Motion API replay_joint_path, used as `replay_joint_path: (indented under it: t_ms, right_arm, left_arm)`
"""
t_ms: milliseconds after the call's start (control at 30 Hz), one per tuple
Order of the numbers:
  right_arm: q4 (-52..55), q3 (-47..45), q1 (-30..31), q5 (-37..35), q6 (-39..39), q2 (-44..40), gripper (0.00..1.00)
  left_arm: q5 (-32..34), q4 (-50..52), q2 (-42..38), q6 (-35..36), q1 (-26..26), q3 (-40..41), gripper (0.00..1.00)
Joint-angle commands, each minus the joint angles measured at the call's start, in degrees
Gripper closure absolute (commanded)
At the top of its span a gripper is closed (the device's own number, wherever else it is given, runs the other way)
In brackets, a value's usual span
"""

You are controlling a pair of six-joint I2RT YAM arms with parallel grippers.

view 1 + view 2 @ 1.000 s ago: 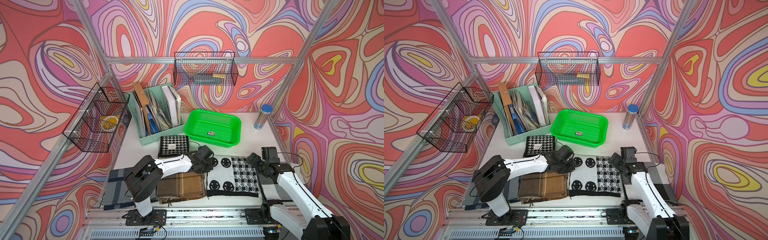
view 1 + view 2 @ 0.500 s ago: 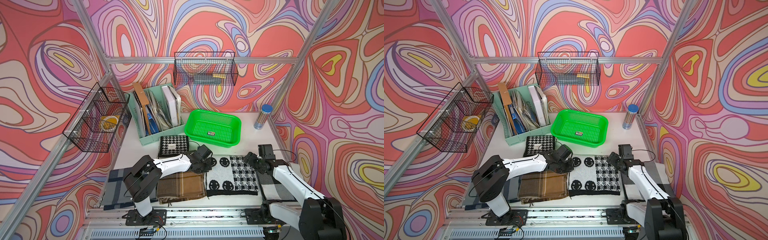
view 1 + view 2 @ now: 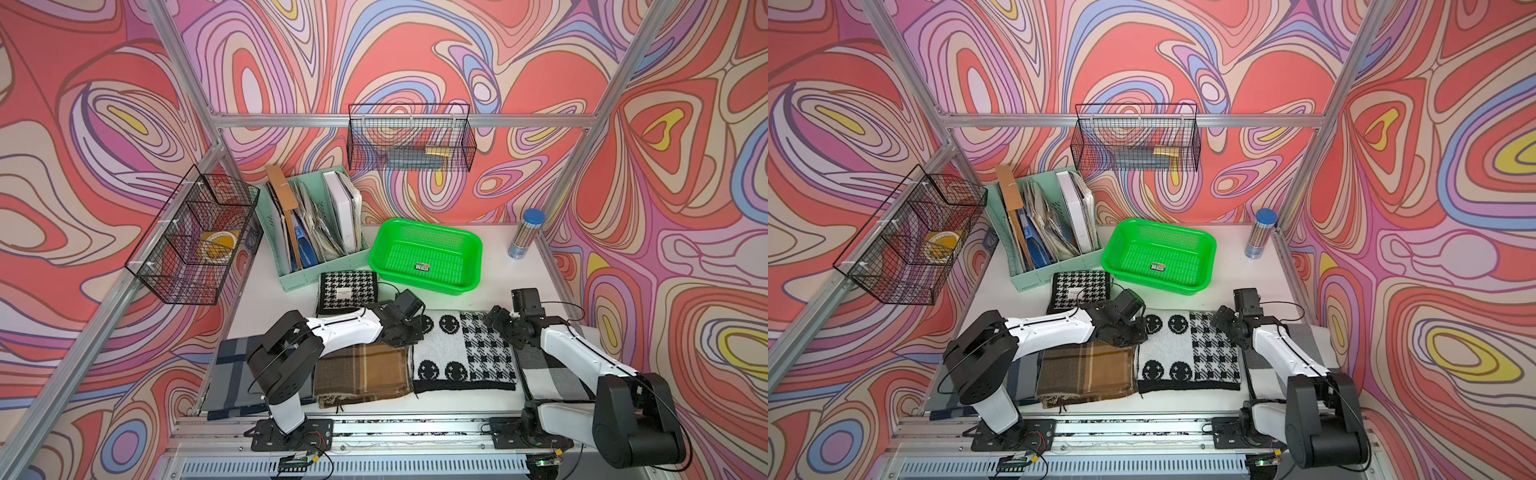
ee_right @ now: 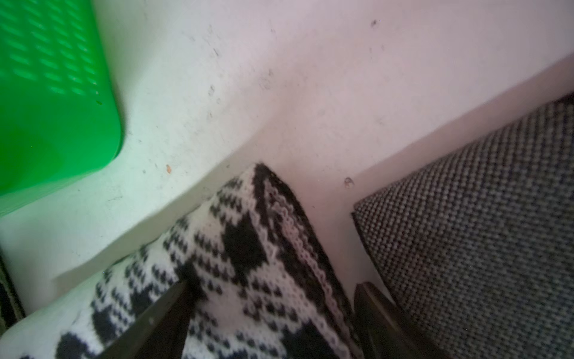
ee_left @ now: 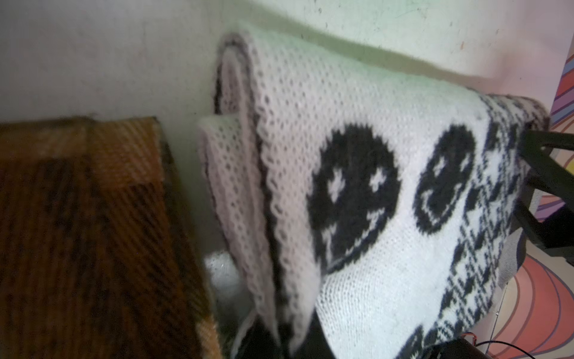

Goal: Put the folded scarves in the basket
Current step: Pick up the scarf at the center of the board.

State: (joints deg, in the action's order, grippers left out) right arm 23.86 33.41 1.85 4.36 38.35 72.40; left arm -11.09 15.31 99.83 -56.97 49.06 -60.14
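folded smiley scarf (image 3: 465,353) lies at 6 o'clock of the green basket (image 3: 477,257); left gripper (image 3: 409,334) clamps its 10 o'clock corner, right gripper (image 3: 496,322) straddles the 2 o'clock corner, jaws wide.

The white desk (image 3: 494,286) carries a green basket (image 3: 399,257), a mint file rack (image 3: 324,271) and a blue-capped tube (image 3: 525,235) at the back. A houndstooth scarf (image 3: 347,282) lies mid-desk. Along the front edge lie a grey-blue plaid scarf (image 3: 230,374), a brown plaid scarf (image 3: 361,372), a smiley-face scarf (image 3: 461,357) and a grey-white scarf (image 3: 548,378).
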Motion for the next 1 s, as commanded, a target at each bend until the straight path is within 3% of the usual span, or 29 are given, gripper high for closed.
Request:
replay_joint_path:
  t_ms: [0, 233, 367, 400, 467, 600, 633, 967]
  right_arm:
    - [0.0, -0.4, -0.2, -0.7, 1.6, 1.8, 0.16]
    - [-2.7, -2.1, -0.2, 2.9, 3.1, 4.4, 0.14]
    - [-2.7, -2.3, -0.2, 3.7, 3.4, 5.4, 0.25]
    - [-2.7, -2.4, -0.2, 3.8, 3.4, 5.2, 0.34]
    - [-2.5, -2.7, -0.2, 3.6, 3.7, 3.5, 0.67]
    - [-1.7, -2.6, -0.2, 4.7, 3.2, -1.2, 0.97]
    - [-1.8, -2.6, -0.2, 5.4, 2.8, -3.0, 1.00]
    - [-2.0, -3.7, -0.2, 11.9, 5.7, -26.5, 1.00]
  left_arm:
    - [-1.2, 0.7, -1.0, 1.1, -0.4, -0.1, 1.00]
    - [-1.9, 0.2, 0.0, 0.9, -0.4, 0.0, 1.00]
    - [-4.0, -1.7, 1.0, 1.0, -0.5, -0.2, 1.00]
    - [-4.2, -1.7, 1.1, 1.0, -0.5, -0.2, 1.00]
    - [-4.4, -1.9, 1.0, 1.0, -0.4, -0.2, 1.00]
    - [-5.8, -2.8, 0.2, 1.5, -0.4, -0.1, 1.00]
    - [-6.1, -3.4, -0.3, 1.7, -0.3, 0.3, 1.00]
    - [-7.9, -12.7, -13.0, 3.7, -0.3, 7.8, 1.00]
